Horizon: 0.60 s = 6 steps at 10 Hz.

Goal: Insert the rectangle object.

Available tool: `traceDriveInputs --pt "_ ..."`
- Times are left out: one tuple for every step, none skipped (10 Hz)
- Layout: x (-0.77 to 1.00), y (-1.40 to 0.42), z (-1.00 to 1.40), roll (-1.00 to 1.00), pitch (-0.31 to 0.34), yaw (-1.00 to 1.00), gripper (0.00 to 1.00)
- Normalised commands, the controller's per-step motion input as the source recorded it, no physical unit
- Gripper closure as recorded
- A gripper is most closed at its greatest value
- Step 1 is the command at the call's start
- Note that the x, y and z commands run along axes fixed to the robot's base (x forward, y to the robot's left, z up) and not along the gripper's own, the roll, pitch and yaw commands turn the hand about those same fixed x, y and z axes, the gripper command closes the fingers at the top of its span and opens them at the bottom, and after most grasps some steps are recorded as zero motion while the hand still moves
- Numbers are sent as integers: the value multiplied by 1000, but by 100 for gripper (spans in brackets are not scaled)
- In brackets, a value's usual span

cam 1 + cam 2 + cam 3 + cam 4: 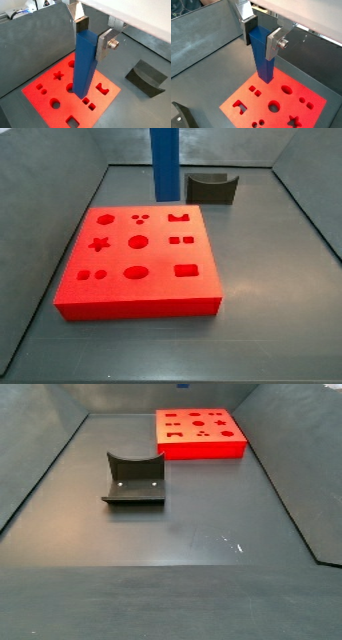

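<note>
I have the pincer (92, 34) clamped on the upper end of the rectangle object (85, 62), its silver fingers (107, 44) pressed against opposite faces. The blue bar hangs upright above the red block (70, 95), clear of its holes. The dark grey holder (211, 188) sits on the desk (187, 534) beside the block.

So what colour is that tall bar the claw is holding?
Plain blue: the rectangle object, clamped in the gripper, clearest in a wrist view.
</note>
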Motion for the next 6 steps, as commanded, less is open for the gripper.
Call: traceDriveInputs --pt "-34 149 -51 103 0 -17 100" --pt "0 417 -54 86 0 0 100" --pt "0 463 -60 71 0 0 100" --pt "-6 434 -49 60 0 0 100" --pt "-37 314 -71 61 0 0 100" --pt "111 -380 -126 184 -10 74 100"
